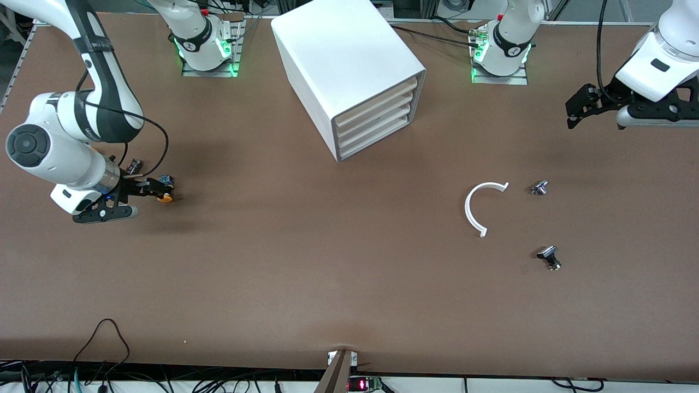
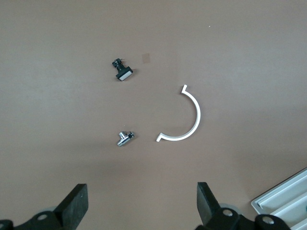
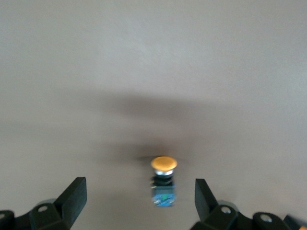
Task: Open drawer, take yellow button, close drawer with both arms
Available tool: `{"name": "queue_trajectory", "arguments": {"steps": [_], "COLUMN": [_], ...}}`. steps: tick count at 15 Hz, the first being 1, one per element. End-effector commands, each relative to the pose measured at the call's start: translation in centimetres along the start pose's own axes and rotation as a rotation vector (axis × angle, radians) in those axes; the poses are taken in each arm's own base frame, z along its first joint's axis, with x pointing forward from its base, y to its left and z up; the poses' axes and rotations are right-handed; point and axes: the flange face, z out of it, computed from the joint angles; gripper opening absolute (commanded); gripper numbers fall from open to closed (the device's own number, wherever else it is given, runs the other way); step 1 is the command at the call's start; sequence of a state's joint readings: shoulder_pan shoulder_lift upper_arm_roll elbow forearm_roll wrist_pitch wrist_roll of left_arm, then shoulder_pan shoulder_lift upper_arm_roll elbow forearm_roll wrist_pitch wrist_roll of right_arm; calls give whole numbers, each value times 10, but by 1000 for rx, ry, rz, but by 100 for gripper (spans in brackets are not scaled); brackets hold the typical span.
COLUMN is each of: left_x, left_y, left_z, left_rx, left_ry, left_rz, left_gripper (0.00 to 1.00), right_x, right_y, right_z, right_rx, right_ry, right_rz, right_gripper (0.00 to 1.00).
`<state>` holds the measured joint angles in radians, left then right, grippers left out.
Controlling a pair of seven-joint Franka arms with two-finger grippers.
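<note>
The white cabinet point(image 1: 349, 60) stands at the table's back middle; its top drawer point(image 1: 378, 94) is shut, flush with the three below. The button point(image 1: 165, 195), orange cap on a black-and-blue body, lies on the table near the right arm's end. My right gripper point(image 1: 157, 188) is high above it and open. In the right wrist view the button point(image 3: 163, 182) lies between the spread fingers point(image 3: 72, 199), touching neither; that gripper point(image 3: 139, 203) is empty. My left gripper point(image 1: 574, 112) hangs open and empty above the table at the left arm's end; in its own view point(image 2: 142, 206) it holds nothing.
A white C-shaped ring point(image 1: 483, 207) and two small silver-black metal parts point(image 1: 539, 188) point(image 1: 549, 256) lie toward the left arm's end; they also show in the left wrist view point(image 2: 184, 120). A small dark part point(image 1: 134, 165) lies beside the right gripper.
</note>
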<state>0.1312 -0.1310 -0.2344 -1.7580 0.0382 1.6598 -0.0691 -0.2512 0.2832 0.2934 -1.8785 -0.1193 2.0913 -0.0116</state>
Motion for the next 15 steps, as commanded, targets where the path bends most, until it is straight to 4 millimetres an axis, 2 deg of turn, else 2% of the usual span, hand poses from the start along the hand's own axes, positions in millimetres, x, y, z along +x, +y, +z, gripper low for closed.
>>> {"name": "queue_trajectory", "arguments": {"steps": [1, 3, 4, 6, 8, 9, 11, 13, 15], "left_x": [12, 13, 13, 13, 9, 8, 8, 8, 10], "left_y": [-8, -8, -8, -10, -10, -10, -8, -8, -8], "left_z": [14, 16, 16, 18, 15, 14, 14, 13, 11], "left_rx": [17, 14, 15, 12, 12, 12, -6, -9, -12], "left_ry": [-47, -53, -54, -63, -89, -94, -100, -97, -91], "left_rz": [2, 2, -1, -7, -8, -8, -9, -9, -8], "left_gripper": [100, 100, 100, 100, 100, 100, 100, 100, 100], "right_x": [17, 20, 18, 12, 3, 2, 5, 4, -11], "right_y": [-43, -54, -68, -83, -81, -76, -49, -16, 11], "right_z": [-60, -100, -117, -155, -184, -193, -203, -201, -190], "right_rx": [52, 51, 47, 37, 22, 21, 14, 5, -3], "right_ry": [-4, -19, -25, -42, -58, -46, -14, -19, -140], "right_rz": [64, 148, 170, 192, 199, 206, 248, 301, 345], "right_gripper": [100, 100, 100, 100, 100, 100, 100, 100, 100]}}
